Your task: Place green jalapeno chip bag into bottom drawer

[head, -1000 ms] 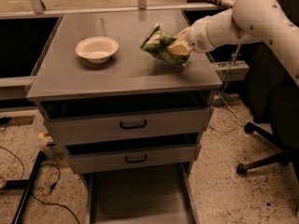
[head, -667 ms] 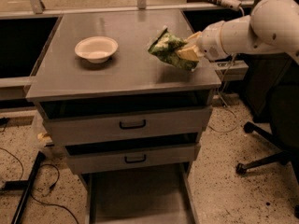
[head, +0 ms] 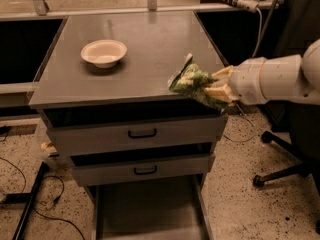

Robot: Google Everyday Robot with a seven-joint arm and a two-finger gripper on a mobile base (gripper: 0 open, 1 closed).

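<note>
The green jalapeno chip bag [head: 192,82] is a crinkled glossy green bag held in the air over the front right corner of the grey cabinet top. My gripper [head: 216,85] comes in from the right on a white arm and is shut on the bag's right end. The bottom drawer [head: 146,211] is pulled out below the cabinet, a wide grey tray with a bare floor, lower and to the left of the bag.
A white round bowl [head: 104,52] sits on the cabinet top [head: 145,49] at the left. Two upper drawers with black handles [head: 142,133] are slightly open. An office chair base [head: 280,171] stands on the floor at the right. Cables lie at the lower left.
The arm has carried the bag from over the cabinet top toward the front right edge and lower. The bowl has not moved.
</note>
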